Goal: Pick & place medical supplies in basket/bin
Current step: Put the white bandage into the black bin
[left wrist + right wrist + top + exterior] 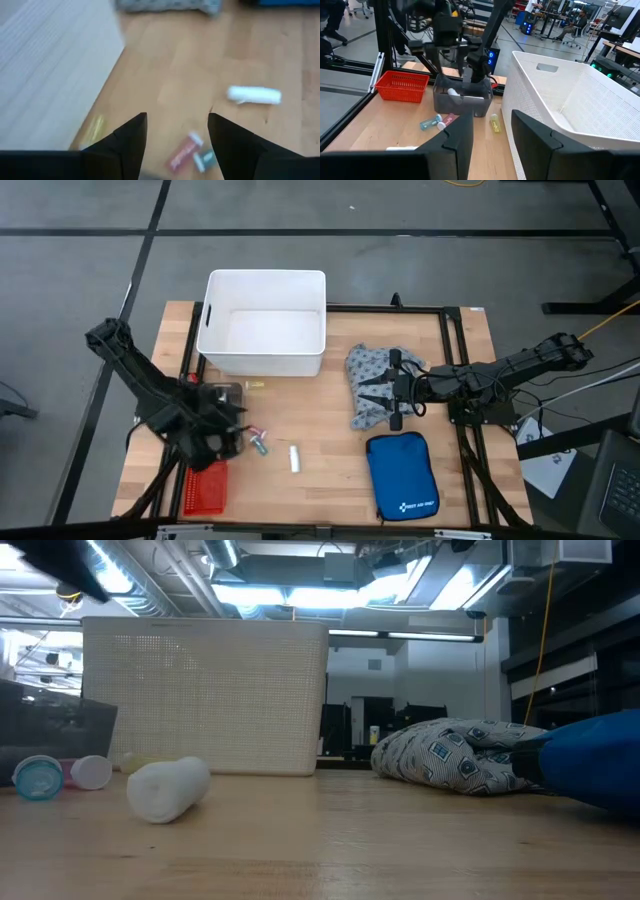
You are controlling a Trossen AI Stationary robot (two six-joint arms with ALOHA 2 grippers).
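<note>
A white roll (295,458) lies on its side on the wood, with two vials (258,443) just to its left and a yellowish vial (255,384) near the tub. Another white roll (452,92) lies inside a small grey bin (462,102). My left gripper (177,125) hangs open above that bin, over the table's left part, with nothing between its fingers. The red basket (205,485) stands at the near left corner. The grey-blue dotted garment (372,385) lies crumpled right of centre. My right gripper (492,132) hovers part open high above it, pointing toward the left.
A large white tub (265,325) stands at the far left of the table. A blue zip pouch (402,475) lies at the near right. Bare wood lies between the loose roll and the garment. A black frame runs along the table's edges.
</note>
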